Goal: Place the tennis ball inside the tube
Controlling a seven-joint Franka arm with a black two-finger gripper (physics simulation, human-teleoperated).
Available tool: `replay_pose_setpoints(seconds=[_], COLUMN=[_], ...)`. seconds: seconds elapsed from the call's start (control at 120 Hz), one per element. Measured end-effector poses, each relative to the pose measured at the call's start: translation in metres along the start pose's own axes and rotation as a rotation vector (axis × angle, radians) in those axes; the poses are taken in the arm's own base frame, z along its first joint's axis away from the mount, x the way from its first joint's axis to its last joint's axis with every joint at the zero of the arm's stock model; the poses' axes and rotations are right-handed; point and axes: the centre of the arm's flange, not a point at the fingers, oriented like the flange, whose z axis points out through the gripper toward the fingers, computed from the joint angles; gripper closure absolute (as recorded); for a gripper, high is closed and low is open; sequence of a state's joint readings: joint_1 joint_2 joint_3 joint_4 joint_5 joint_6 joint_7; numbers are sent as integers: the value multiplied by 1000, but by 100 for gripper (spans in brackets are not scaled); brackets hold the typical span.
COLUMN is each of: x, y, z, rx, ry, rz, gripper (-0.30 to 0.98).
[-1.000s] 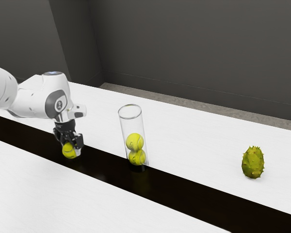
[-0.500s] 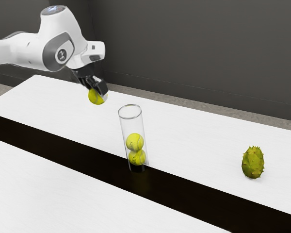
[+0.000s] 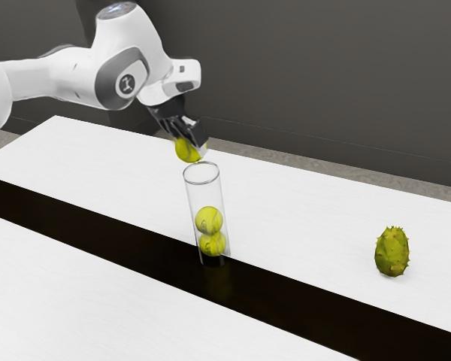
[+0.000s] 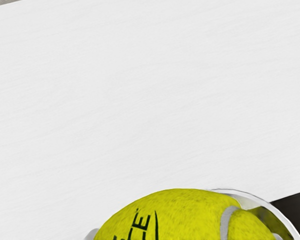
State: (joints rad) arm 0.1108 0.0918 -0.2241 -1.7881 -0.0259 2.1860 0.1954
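The claw (image 3: 192,143) holds the tennis ball (image 3: 184,150) between its fingers, gripping it from two sides, up in the air above the white table (image 3: 83,293). What counts now is how that ball lies to the mouth of the clear tube (image 3: 204,197): it is just above the rim (image 3: 203,183) and a little toward the exterior view's left. In the wrist view the rim curves out past one side of the ball, so they seem not quite centred; how far off they are from near to far, I can't tell. Two other balls (image 3: 210,219) sit stacked inside the tube, with room above them. The next move likely calls for a small shift to the right and the tilted hand brought more upright before lowering; otherwise the ball could catch the rim and tip the tube.
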Motion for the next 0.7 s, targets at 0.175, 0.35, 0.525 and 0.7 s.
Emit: replay_pose_setpoints(seconds=[0.175,0.35,0.525,0.7], x=[4,11,9,5], y=[1,13,8,4], z=[1,4,0,-22], rx=[-12,-44,-49,-44], ry=[3,5,-8,-118], rz=[-7,20,30,59], gripper=[38,17,7,3])
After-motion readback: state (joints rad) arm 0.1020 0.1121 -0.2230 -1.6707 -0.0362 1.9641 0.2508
